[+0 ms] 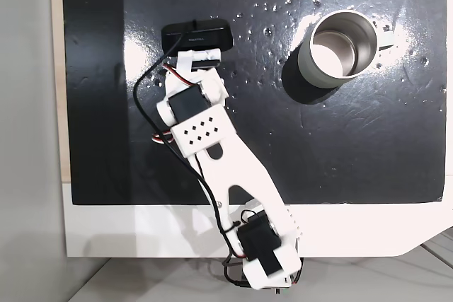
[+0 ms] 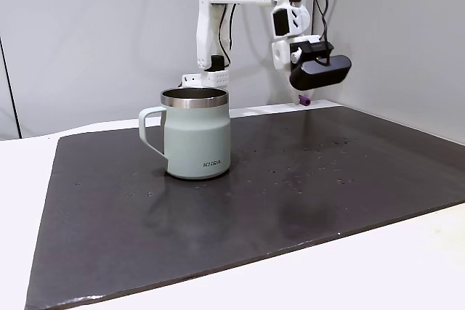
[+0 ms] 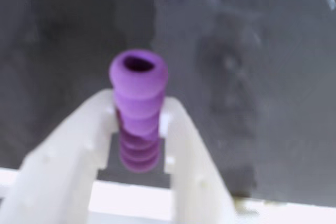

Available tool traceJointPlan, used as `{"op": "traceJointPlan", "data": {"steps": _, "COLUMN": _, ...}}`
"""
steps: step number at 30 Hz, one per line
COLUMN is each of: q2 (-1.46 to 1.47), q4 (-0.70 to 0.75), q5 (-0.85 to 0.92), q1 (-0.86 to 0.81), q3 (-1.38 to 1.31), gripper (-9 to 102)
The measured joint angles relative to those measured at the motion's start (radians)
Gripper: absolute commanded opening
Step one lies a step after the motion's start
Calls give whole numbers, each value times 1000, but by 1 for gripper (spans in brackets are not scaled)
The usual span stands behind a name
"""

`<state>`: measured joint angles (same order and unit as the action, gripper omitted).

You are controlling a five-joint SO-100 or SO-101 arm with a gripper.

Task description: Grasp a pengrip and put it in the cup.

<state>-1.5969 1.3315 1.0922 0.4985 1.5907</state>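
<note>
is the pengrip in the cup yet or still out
Out. The pengrip is clamped between the white fingers in the wrist view, lifted above the mat, well away from the cup, whose inside looks empty.

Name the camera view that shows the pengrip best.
The wrist view: the purple ridged pengrip sits large and central, clamped between the white fingers of the gripper. The side-on fixed view shows it as a tiny purple speck under the black camera. In the top-down fixed view the arm's white wrist hides it.
</note>
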Motion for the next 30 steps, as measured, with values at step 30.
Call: {"op": "traceJointPlan", "data": {"steps": 30, "q2": -341, "q4": 2, "q5": -23, "q1": -584, "q3": 12, "gripper": 0}}
